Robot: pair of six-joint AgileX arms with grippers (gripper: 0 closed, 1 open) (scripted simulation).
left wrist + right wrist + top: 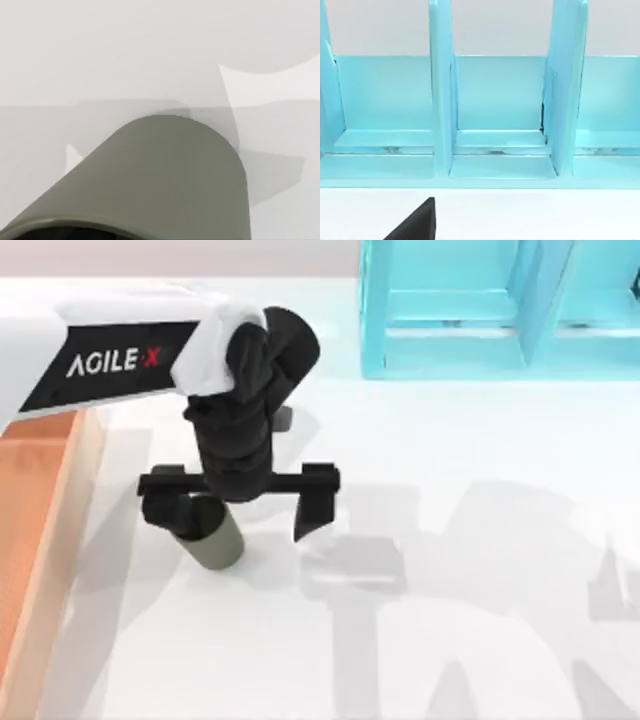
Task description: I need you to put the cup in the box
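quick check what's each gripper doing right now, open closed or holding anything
Left gripper: jaws open wide, one finger over the cup, nothing held.
Right gripper: cannot be told.

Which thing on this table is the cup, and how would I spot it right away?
Start at the box, the orange-brown tray with a tan rim along the table's left edge. Just right of it, the left gripper hangs with open fingers around the cup. It is small, round, handleless and olive-grey, nothing like the bright cyan shelf unit at the back.

Box [40, 540] cut off at left edge.
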